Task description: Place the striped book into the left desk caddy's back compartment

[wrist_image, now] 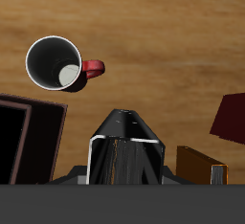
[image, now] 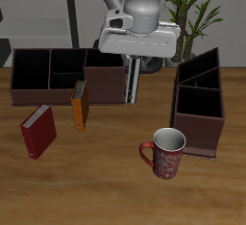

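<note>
My gripper (image: 133, 67) is shut on the striped book (image: 132, 90), which hangs upright and edge-on above the table, just in front of the wide organiser's end section. In the wrist view the striped book (wrist_image: 124, 149) fills the space between the jaws, grey with dark edges. The left desk caddy (image: 199, 102) stands just behind the book, a wide, three-section maroon-brown box. Its back compartment (image: 197, 71) is the rear half of the divided middle section and looks empty. The right caddy's dark wall also shows in the wrist view (wrist_image: 29, 142).
The left caddy stands at the back. An orange book (image: 80, 106) leans by it, and a red book (image: 38, 131) lies nearer the front. A red patterned mug (image: 165, 152) stands near the right caddy's front end and also shows in the wrist view (wrist_image: 55, 63).
</note>
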